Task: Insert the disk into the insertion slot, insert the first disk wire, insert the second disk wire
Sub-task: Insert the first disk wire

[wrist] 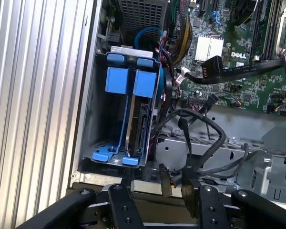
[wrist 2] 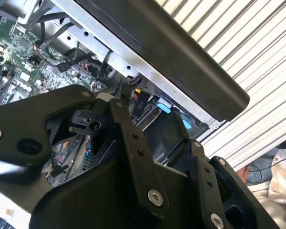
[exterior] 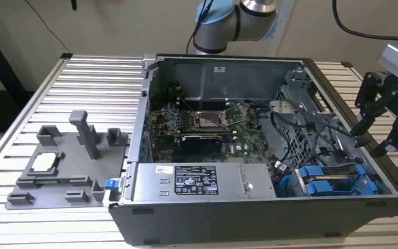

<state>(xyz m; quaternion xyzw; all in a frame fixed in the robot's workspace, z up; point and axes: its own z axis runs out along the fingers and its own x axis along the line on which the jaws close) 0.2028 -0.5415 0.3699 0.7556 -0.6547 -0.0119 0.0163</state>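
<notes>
The disk stands on edge in the insertion slot, the grey drive cage at the case's corner, with blue carrier tabs at its end. In the exterior view the disk sits at the case's front right. A second blue carrier sits beside it. Loose black wires loop next to the cage, and a black flat connector hangs over the motherboard. My gripper hovers above the case's right wall, open and holding nothing; its fingers point toward the cage.
The open computer case rests on a slatted aluminium table. A silver labelled power-supply box lies in front of the motherboard. A grey fixture stands on the exterior view's left. The black case rim runs close to the gripper.
</notes>
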